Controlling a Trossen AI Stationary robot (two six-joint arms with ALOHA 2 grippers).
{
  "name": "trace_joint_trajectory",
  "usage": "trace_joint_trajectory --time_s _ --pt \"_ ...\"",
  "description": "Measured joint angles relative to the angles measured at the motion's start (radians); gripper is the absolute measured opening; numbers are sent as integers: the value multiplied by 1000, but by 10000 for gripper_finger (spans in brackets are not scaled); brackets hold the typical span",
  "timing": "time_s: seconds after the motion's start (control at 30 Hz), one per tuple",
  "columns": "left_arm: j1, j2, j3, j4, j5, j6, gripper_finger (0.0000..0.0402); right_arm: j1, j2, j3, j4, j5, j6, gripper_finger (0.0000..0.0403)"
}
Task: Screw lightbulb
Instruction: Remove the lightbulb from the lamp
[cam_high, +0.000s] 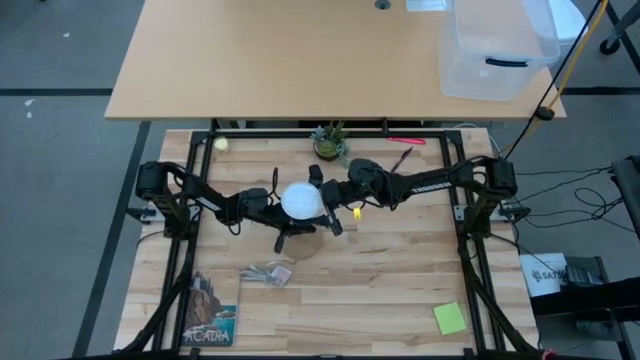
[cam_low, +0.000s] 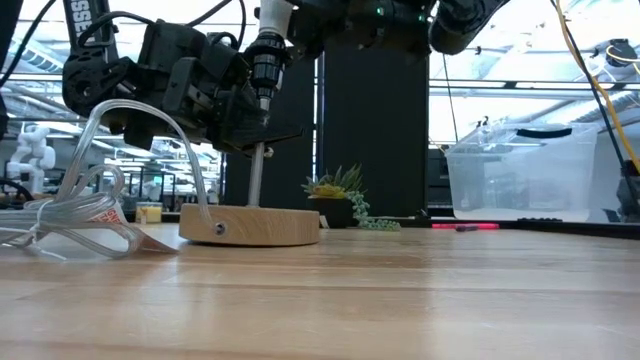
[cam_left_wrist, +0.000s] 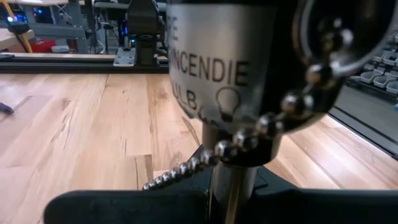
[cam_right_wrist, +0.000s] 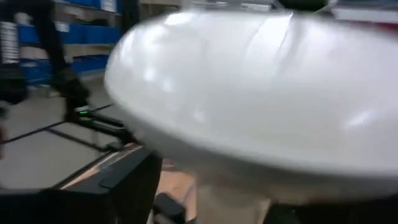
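Gripping the thin metal post of the stand (cam_low: 250, 224), the left claw (cam_low: 250, 125) is sitting shut on that post (cam_low: 255, 175) just below the black socket (cam_low: 267, 65), bracing it upright. In its wrist view a bead chain (cam_left_wrist: 249, 140) is hanging across the socket's printed label, touching the barrel right in front of the fingers.

Directly above that claw the bulb (cam_high: 301, 201) is standing base-down in the socket, its white globe showing from overhead between the two arms.

Reaching in from the other side, the right claw (cam_high: 325, 201) is sitting at the globe, which is filling its wrist view. Its jaws are looking spread about the globe, but whether the pads are touching the glass cannot be told.

The bulb is likely light, rigid, smooth and breakable, so a hard pinch is risking a crack and a weak one is risking slip while turning. The best hold is probably across the globe's widest part, pads opposite each other, with gentle even pressure and the axis kept in line with the socket.
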Motion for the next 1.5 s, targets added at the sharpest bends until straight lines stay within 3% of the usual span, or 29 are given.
trace_joint_trajectory --time_s 0.33,0.53,0.7,0.97,1.23,1.5 --pt "-2 0 0 0 -42 -9 23 18 -66 1 -110 243 -26 308" --pt "-2 0 1 0 -71 -10 22 44 -97 -22 -118 326 -26 308" --pt "-2 0 1 0 -98 -12 22 72 -137 -76 -112 401 -21 309" --pt "-2 1 2 14 -180 -13 22 161 -198 -191 -25 623 27 309" --pt "0 3 1 69 -302 0 22 256 -164 -205 72 944 39 309" --pt "0 3 2 69 -384 2 22 279 -24 -189 242 1115 82 309"
